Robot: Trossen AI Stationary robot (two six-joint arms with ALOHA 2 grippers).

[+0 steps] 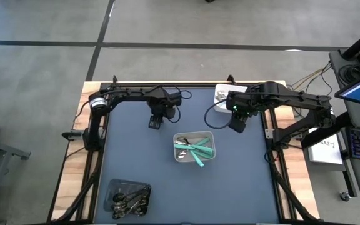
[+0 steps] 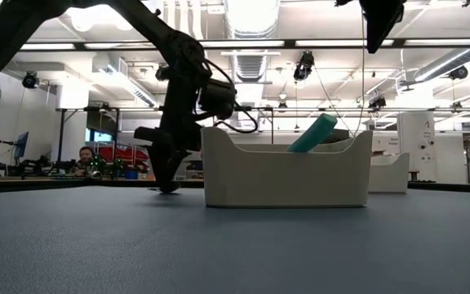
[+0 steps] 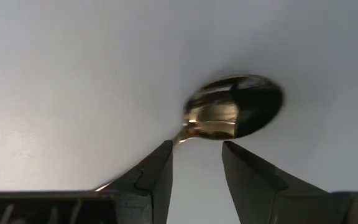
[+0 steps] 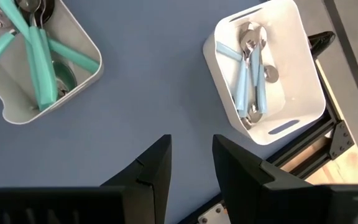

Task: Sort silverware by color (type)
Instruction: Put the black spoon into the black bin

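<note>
Dark mat (image 1: 230, 187): my left gripper (image 3: 196, 163), part-open, straddles a gold spoon's (image 3: 235, 116) thin neck ungrasped and could skid off; right gripper (image 4: 191, 163) idles open and empty.

No fully legible text or labels anywhere.

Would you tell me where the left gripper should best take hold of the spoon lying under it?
Probably at the thin neck just behind the bowl of the spoon, coming straight down. The left gripper already hangs open over that spot, and the spoon lies flat, so the wide bowl would likely slip.
</note>
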